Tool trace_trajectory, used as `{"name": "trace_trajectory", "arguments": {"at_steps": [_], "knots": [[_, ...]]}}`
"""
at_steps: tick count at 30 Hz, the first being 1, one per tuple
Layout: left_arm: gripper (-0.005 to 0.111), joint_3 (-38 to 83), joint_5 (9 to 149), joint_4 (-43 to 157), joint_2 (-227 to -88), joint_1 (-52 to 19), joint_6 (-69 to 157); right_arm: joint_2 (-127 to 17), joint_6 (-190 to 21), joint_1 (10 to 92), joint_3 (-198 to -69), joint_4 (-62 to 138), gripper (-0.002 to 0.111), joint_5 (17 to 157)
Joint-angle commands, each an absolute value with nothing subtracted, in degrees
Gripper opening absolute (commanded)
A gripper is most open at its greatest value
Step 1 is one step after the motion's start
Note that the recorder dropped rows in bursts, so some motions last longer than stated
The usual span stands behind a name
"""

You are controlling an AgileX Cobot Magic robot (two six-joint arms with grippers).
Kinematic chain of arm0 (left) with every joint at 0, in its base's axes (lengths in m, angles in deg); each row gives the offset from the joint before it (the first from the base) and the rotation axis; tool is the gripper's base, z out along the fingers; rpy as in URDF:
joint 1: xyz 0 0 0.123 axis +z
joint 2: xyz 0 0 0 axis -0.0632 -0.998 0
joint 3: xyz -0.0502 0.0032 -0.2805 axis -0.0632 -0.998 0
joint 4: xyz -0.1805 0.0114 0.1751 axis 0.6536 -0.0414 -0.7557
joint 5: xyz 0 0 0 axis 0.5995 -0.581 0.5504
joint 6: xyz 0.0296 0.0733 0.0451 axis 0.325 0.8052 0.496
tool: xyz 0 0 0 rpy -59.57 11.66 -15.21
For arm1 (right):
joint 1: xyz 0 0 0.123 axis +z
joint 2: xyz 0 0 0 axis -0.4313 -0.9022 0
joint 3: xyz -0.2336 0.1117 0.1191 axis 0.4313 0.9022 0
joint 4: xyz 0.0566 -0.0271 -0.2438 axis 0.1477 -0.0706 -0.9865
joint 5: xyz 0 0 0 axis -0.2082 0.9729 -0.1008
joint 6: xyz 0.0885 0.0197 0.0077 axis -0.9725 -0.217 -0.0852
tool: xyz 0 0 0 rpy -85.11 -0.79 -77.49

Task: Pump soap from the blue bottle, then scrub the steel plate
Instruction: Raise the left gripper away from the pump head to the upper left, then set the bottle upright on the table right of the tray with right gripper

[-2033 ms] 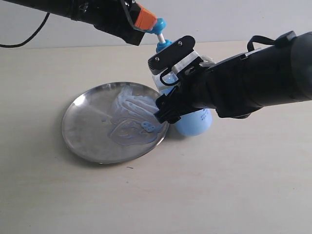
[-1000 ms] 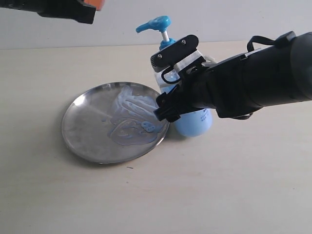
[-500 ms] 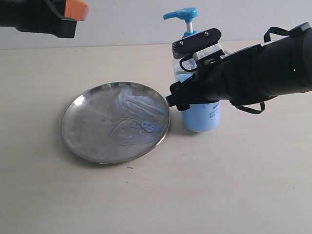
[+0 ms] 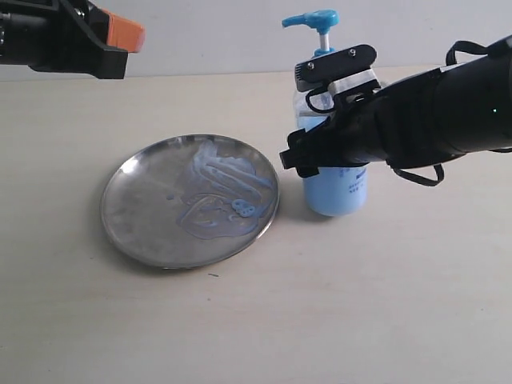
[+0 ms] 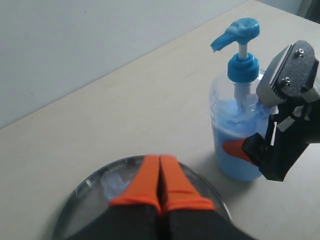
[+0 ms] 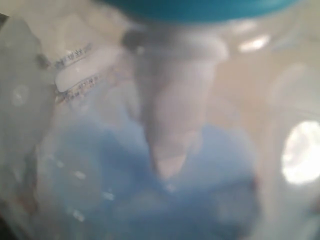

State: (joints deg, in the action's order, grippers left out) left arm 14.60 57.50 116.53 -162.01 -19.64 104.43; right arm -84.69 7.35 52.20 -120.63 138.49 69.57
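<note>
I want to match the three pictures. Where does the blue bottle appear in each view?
Exterior view: the blue bottle stands upright, right of centre, just right of the steel plate.
Left wrist view: the bottle stands beyond the plate's rim.
Right wrist view: the bottle fills the whole picture, blurred.
Shared landmark: the blue pump head; the right wrist view shows only a blue-green band at one edge.

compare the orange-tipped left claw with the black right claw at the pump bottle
The orange-tipped left claw is shut and empty; the black right claw is clamped around the tall clear blue-capped pump bottle. The left claw hangs raised, touching nothing; the right claw sits low beside the round steel plate. Neither touches the plate.
</note>
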Motion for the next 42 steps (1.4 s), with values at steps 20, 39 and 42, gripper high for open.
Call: {"name": "trace_trajectory", "arguments": {"at_steps": [20, 39, 42], "knots": [[0.0, 10.4, 57.9, 118.3, -161.5, -19.5, 104.2, -78.4, -43.1, 42.1, -111.8, 89.7, 0.0, 67.7], [0.0, 10.4, 58.1, 118.9, -161.5, -19.5, 104.4, -82.1, -70.8, 41.1, -111.8, 61.4, 0.0, 63.6], [0.0, 10.4, 58.2, 118.9, -161.5, -19.5, 104.4, -83.7, -75.5, 41.1, -111.8, 55.8, 0.0, 63.6]]}}
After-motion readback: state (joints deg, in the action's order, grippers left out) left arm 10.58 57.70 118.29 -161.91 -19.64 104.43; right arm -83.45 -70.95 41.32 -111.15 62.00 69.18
